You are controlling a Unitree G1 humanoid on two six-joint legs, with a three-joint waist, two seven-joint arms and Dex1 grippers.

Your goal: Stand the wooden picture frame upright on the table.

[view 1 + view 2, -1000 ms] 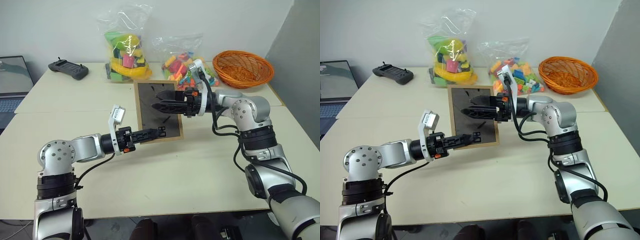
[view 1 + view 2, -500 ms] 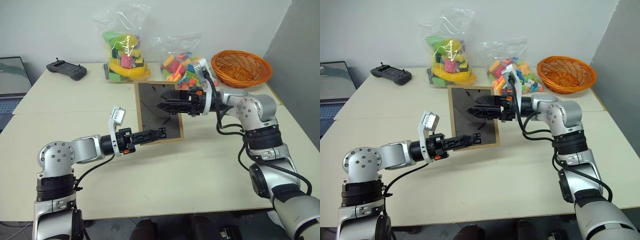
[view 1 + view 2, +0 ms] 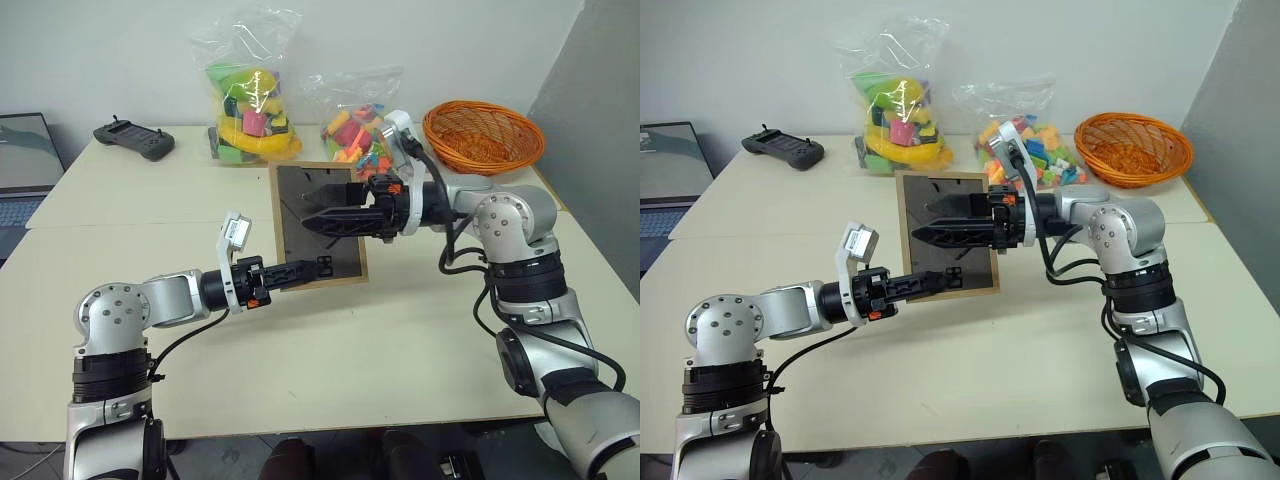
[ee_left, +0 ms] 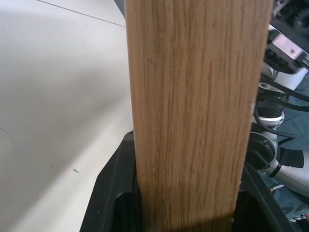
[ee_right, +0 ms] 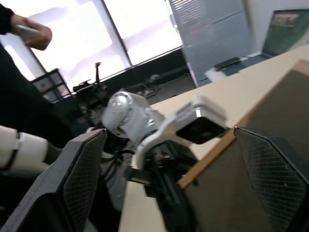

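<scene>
The wooden picture frame (image 3: 317, 223) is held up off the table (image 3: 330, 330), near upright, its dark grey back board facing the robot. The left gripper (image 3: 318, 266) is clenched on the frame's lower edge, near its 7 o'clock corner; the left wrist view shows the light-wood edge squeezed between its black fingers (image 4: 115, 193). The right gripper (image 3: 312, 204) hovers released, fingers spread wide, pointing across the back board from 3 o'clock. Judging by this, lifting is done; the stand still looks folded, so opening it and setting the frame down remain.
</scene>
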